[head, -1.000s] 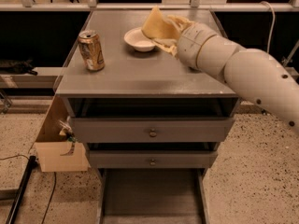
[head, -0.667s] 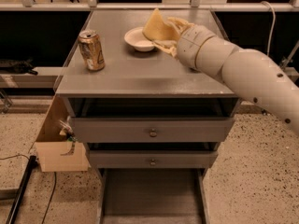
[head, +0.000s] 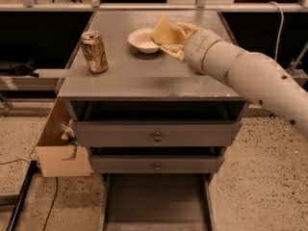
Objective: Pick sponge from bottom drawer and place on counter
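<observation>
The sponge has moved slightly lower: the tool, clamped on the tilted sponge, hovers over the far table just right of the bowl, seemingly poised to release it, drawer open below.
</observation>
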### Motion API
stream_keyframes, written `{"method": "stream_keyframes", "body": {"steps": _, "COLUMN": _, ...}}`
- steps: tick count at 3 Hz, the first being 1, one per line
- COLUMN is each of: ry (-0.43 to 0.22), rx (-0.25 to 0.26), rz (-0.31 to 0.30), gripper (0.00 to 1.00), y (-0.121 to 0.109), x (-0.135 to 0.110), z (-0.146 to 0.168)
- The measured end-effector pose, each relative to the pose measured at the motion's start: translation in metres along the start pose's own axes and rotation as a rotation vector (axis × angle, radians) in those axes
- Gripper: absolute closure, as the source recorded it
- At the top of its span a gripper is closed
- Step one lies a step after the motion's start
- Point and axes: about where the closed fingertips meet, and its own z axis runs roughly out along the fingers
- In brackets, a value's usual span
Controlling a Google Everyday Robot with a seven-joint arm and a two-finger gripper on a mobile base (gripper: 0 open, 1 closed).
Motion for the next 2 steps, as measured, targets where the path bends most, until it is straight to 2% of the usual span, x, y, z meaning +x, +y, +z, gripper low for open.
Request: {"method": "stream_keyframes", "body": {"steps": 2, "ry": 0.041, "rx": -0.015, "rz": 0.032, "gripper": 1.0, "y": 0.016, "x": 0.022, "z": -0.001}}
